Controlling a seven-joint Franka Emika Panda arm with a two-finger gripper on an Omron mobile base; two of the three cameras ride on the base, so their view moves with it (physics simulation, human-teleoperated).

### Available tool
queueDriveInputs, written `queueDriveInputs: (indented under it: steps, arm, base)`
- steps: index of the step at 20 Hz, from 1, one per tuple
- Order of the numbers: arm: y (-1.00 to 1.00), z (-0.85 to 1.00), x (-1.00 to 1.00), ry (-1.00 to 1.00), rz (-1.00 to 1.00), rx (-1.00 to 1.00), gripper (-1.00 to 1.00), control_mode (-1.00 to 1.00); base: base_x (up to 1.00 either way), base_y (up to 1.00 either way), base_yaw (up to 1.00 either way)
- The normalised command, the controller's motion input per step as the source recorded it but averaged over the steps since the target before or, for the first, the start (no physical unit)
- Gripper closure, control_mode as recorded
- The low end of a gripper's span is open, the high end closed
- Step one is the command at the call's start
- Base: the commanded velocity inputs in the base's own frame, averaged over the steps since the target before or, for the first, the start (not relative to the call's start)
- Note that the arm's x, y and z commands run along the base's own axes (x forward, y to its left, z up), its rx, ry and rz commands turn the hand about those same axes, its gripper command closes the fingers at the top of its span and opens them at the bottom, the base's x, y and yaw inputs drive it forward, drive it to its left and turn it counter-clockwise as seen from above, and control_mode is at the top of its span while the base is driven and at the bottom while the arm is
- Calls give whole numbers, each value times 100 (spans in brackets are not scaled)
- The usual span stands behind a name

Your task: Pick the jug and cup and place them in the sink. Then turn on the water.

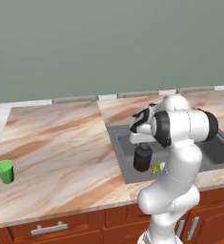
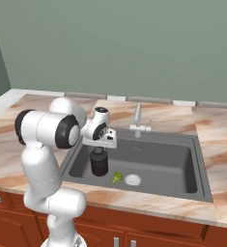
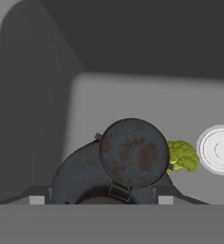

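Note:
The dark jug (image 2: 99,165) stands low in the left part of the sink (image 2: 182,159), its base at or just above the basin floor. My gripper (image 2: 99,149) comes down on it from above. In the hand view the round rusty cap (image 3: 132,152) sits in the middle and the fingertips (image 3: 37,198) press against the two sides of the jug's body, so the gripper is shut on the jug. The green cup (image 1: 5,171) stands upright on the counter far to the left, well apart from the arm. The water is out of view.
A small yellow-green lump (image 3: 182,156) lies on the basin floor right beside the jug. The white drain (image 3: 220,149) is just past it. The silver faucet (image 2: 138,118) rises at the sink's back rim. My arm's elbow (image 1: 189,126) is raised high.

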Motion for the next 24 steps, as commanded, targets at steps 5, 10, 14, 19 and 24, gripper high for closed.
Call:
queueDriveInputs:
  steps: [5,10,14,19,24]
  arm:
    - [0,-41,22,0,0,0,100,-100]
    - [0,-44,24,0,0,0,100,-100]
    - [0,-45,22,0,0,0,100,-100]
    - [0,-44,20,0,0,0,100,-100]
    - [0,-47,18,0,0,0,100,-100]
  base:
    - [0,0,0]
    - [0,0,0]
    - [0,0,0]
    - [0,0,0]
    - [0,0,0]
